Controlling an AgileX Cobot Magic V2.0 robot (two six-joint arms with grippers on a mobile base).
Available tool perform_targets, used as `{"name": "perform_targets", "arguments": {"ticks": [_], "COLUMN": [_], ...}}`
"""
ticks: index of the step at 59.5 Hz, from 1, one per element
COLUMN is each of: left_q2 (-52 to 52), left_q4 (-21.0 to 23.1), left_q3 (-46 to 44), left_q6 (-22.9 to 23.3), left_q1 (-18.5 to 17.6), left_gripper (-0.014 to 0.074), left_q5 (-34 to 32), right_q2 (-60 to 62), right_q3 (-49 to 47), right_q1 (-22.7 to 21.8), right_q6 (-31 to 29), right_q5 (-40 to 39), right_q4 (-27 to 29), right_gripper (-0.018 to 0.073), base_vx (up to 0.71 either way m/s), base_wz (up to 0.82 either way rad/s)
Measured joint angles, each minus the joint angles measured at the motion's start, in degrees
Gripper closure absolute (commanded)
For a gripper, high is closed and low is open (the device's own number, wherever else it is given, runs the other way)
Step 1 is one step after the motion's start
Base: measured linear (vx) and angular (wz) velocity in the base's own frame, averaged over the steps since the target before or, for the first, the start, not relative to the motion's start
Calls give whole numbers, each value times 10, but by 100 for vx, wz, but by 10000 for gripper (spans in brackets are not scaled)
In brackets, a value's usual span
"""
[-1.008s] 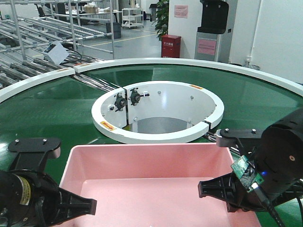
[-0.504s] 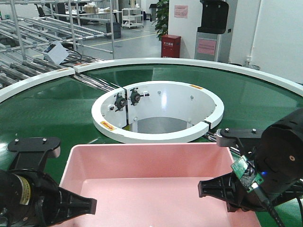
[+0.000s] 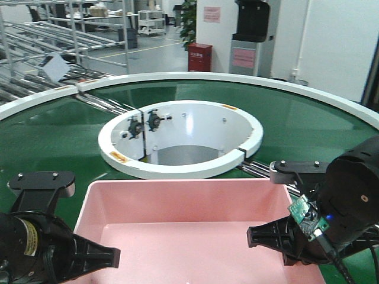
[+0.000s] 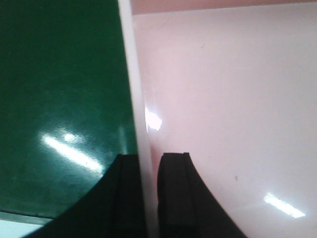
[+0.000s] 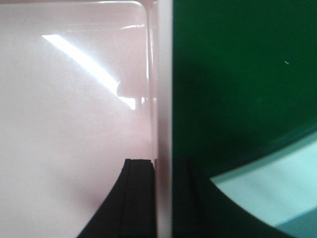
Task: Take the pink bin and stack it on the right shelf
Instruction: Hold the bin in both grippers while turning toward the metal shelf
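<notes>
The pink bin [image 3: 183,204] fills the near middle of the front view, above the green belt. My left gripper [image 3: 102,257] is shut on the bin's left wall, and my right gripper [image 3: 265,236] is shut on its right wall. In the left wrist view the pale rim [image 4: 130,74] runs between the two black fingers of the left gripper [image 4: 148,166], with the pink inside [image 4: 223,99] to the right. The right wrist view shows the right gripper [image 5: 163,168] pinching the rim, with the bin's inside [image 5: 74,99] on the left. The right shelf is out of view.
A green conveyor belt [image 3: 59,136] curves round a white ring housing [image 3: 249,133] just beyond the bin. Metal roller racks [image 3: 35,35] stand at the back left. A red box [image 3: 199,56] and a dark machine [image 3: 253,23] stand against the far wall.
The whole background has slid to the left in the front view, while the bin and both arms keep their place in the frame. Both grips are unchanged.
</notes>
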State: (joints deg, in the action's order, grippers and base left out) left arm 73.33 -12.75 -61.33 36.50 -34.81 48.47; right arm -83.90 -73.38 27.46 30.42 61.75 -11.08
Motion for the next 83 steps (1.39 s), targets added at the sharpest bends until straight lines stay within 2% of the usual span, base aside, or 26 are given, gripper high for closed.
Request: {"name": "perform_targets", "arguments": {"ticks": [21,83], "left_q2": [0,0], "left_q4": [0,2], "left_q3": [0,0], "left_q6": [0,0], "left_q1": [0,0], "left_gripper": [524,524], "left_q5": [0,-1], "right_q2": [0,0], "right_q3": [0,0], "right_q1": [0,0], "right_q6": [0,1], "right_q5": [-1,4], "right_q4": [0,0], "right_gripper": [559,559], "base_vx": [-10,-12], "base_wz": [-45,-73]}}
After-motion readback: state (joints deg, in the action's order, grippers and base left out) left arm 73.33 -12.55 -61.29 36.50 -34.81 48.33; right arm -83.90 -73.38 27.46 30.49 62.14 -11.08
